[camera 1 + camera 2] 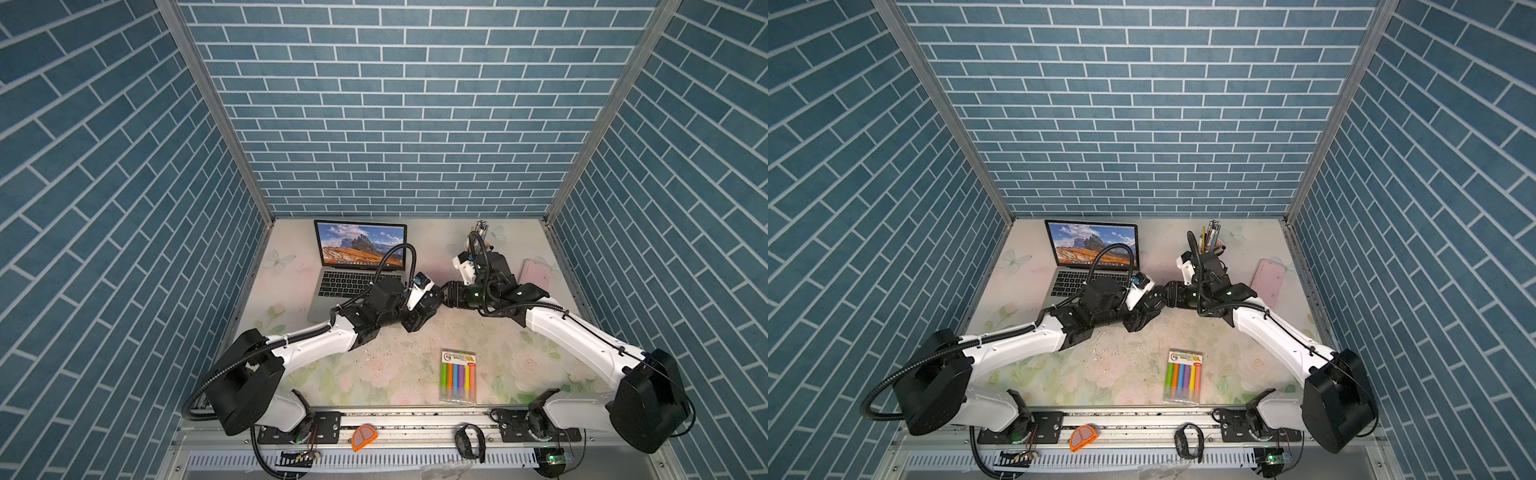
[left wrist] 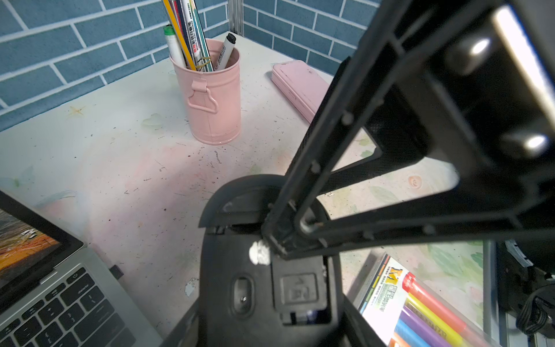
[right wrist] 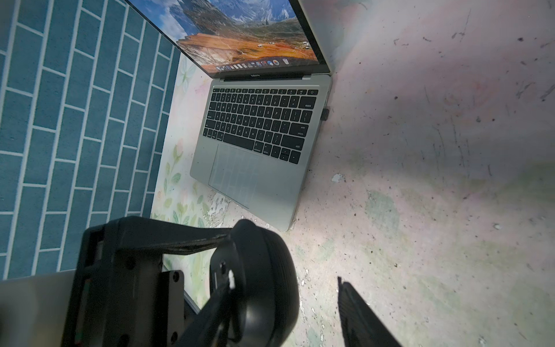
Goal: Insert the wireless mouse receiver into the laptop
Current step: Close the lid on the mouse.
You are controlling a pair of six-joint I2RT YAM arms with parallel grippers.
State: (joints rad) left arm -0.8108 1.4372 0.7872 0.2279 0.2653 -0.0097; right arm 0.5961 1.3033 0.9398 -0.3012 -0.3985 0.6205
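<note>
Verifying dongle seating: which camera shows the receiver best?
Left wrist: the wireless mouse receiver sits small but unblocked against the laptop edge. Right wrist also shows it, about as small. In both top views I cannot find it.

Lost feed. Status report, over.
Left gripper jaws shut on black oval mouse. Right gripper jaws open around it. Tiny dark receiver stub against silver laptop side, seemingly plugged.
</note>
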